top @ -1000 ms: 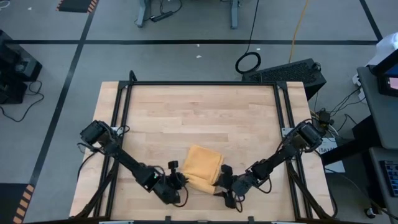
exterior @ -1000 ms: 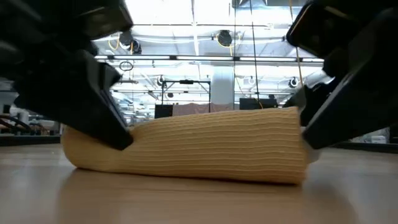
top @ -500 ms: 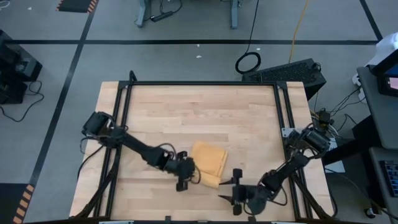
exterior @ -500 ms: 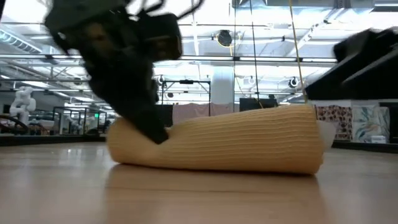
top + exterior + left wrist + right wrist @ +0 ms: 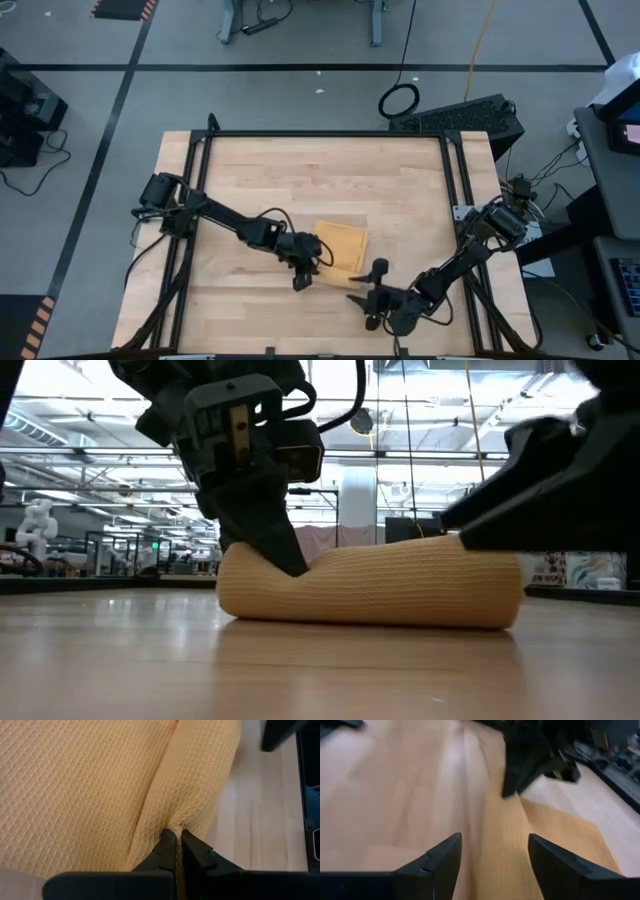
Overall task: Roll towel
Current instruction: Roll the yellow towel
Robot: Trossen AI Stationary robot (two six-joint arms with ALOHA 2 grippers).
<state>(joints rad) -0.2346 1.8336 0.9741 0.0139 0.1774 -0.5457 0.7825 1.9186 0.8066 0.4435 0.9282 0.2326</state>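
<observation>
The mustard-yellow towel (image 5: pixel 342 243) lies partly rolled near the middle of the wooden table (image 5: pixel 300 170). In the low view it is a thick roll (image 5: pixel 400 585) resting on the wood. My left gripper (image 5: pixel 315 265) is shut on the roll's left end (image 5: pixel 250 585). My right gripper (image 5: pixel 365 287) stands open at the roll's right end. In the right wrist view its fingers (image 5: pixel 445 857) stand either side of the rolled edge (image 5: pixel 502 835). Whether they touch it I cannot tell. My left gripper pinches a small pucker of cloth (image 5: pixel 176 824) on the outer layer of the rolled part, between its two shut fingertips (image 5: pixel 167 845). The fingers slant down onto it from the table's left (image 5: pixel 290 555). The roll rests on the table and is dented where the tips bite.
Black frame rails run along the table's left side (image 5: pixel 195 200) and right side (image 5: pixel 455 200). The far half of the tabletop is bare wood. A flat part of the towel (image 5: pixel 65 780) spreads toward the far side of the roll.
My left gripper has gone toward the table's right edge and a little toward the far edge, rolling about its wrist. It has carried the roll's left end with it, so the roll is shorter across and sits farther right. My right gripper has turned and drawn slightly back from the towel.
</observation>
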